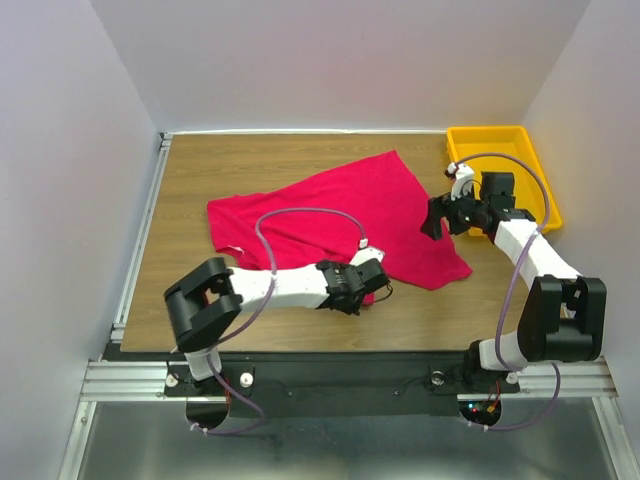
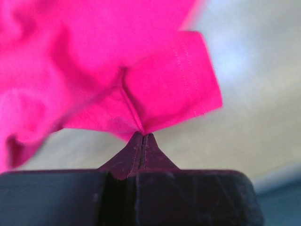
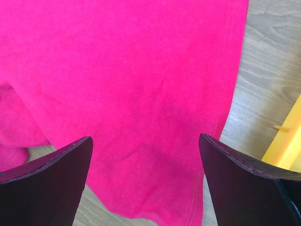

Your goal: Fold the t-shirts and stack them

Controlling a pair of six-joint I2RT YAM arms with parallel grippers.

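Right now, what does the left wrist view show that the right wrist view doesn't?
Left wrist only: the left end effector shut on a pinch of the t-shirt, with a hemmed flap sticking out past it. Right wrist only: the right end effector open above flat cloth, sharp wood grain of the table, and a corner of the yellow tray. Both: the same crimson-pink t-shirt.

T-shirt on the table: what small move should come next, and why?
Probably draw the pinched cloth of the t-shirt out with the left gripper and let it go: the right gripper's jaws hang open well above the cloth, while the left gripper pinches a fold.
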